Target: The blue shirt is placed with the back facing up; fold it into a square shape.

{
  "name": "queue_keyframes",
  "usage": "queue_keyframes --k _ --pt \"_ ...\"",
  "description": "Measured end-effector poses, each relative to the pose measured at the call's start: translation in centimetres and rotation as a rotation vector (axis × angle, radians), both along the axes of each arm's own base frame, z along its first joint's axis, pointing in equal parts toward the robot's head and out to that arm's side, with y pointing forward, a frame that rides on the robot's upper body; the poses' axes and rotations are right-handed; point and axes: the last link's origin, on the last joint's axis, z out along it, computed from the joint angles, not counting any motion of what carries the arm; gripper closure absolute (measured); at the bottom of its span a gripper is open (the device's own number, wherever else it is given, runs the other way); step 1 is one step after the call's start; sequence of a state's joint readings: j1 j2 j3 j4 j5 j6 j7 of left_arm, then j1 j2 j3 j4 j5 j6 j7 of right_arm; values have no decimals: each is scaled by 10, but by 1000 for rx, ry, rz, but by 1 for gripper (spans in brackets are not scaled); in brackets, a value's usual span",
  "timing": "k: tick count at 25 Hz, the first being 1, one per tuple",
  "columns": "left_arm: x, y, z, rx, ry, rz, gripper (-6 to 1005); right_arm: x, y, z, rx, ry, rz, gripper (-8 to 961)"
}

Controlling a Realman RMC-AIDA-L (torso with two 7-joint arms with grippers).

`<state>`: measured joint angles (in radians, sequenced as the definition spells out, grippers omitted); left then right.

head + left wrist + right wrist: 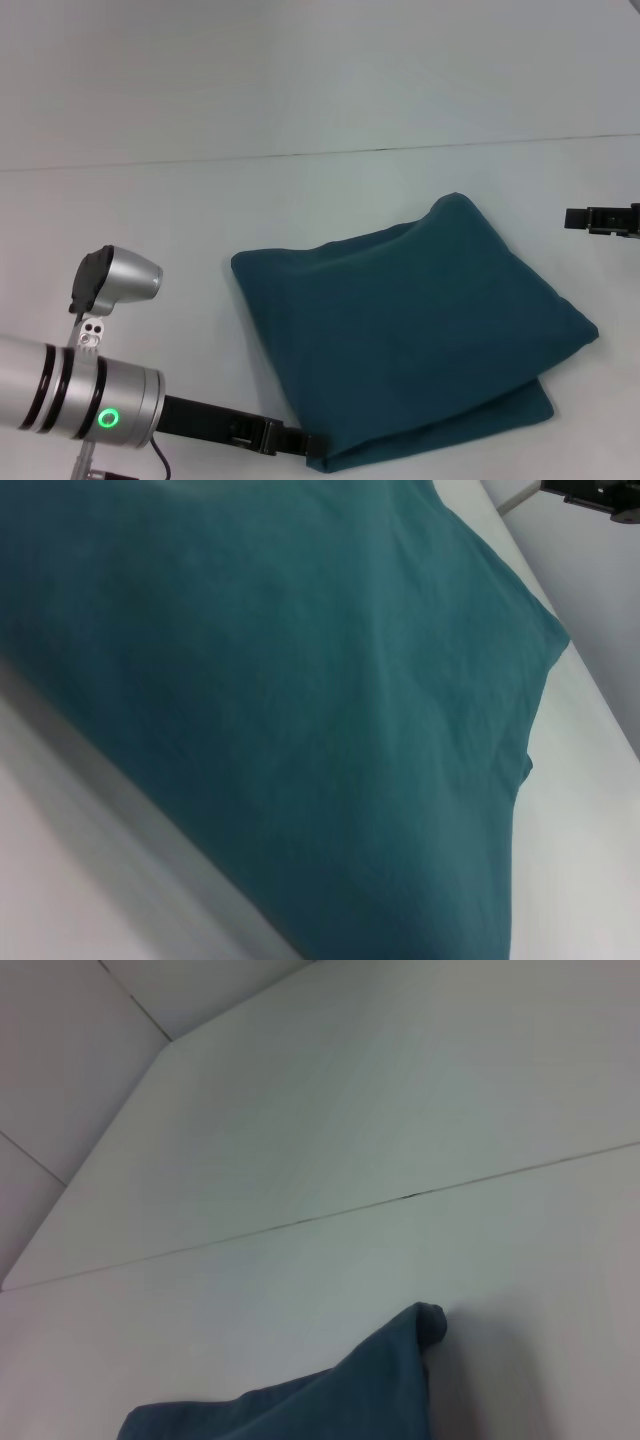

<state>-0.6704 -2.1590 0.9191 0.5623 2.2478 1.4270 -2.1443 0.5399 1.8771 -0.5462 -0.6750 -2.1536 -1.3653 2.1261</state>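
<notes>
The blue shirt [420,330] lies folded into a rough, puffy rectangle of several layers on the white table, right of centre in the head view. My left gripper [308,444] reaches in low from the near left, and its tip meets the shirt's near-left corner, where it shows dark against the fabric. The left wrist view is almost filled by the blue shirt [300,710]. My right gripper [598,218] hovers at the right edge, apart from the shirt's far-right side. A raised corner of the blue shirt [395,1385] shows in the right wrist view.
The white table [300,100] runs on behind and to the left of the shirt, with a thin seam line [350,152] across it. In the left wrist view the right gripper [598,496] appears far off beyond the shirt.
</notes>
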Motion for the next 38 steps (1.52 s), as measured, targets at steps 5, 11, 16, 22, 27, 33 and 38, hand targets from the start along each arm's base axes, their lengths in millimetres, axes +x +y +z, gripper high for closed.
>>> queue_keyframes --k 5,11,16,22,27,33,38 --pt "3 2 -2 1 4 -5 603 0 0 0 0 0 0 340" --pt "3 4 -2 10 13 -10 831 1 1 1 6 -2 -3 340" --pt "6 8 0 18 14 -21 978 1 1 -1 8 0 -6 341" --pt "7 23 14 81 33 -45 979 2 1 -3 11 2 -12 342" --pt "-2 41 38 183 44 -26 980 0 1 -7 8 7 -11 342" --pt "-19 50 62 286 63 8 979 -3 4 -9 5 9 -4 343" --pt "-41 47 80 354 71 58 971 -5 4 -11 2 13 -1 344"
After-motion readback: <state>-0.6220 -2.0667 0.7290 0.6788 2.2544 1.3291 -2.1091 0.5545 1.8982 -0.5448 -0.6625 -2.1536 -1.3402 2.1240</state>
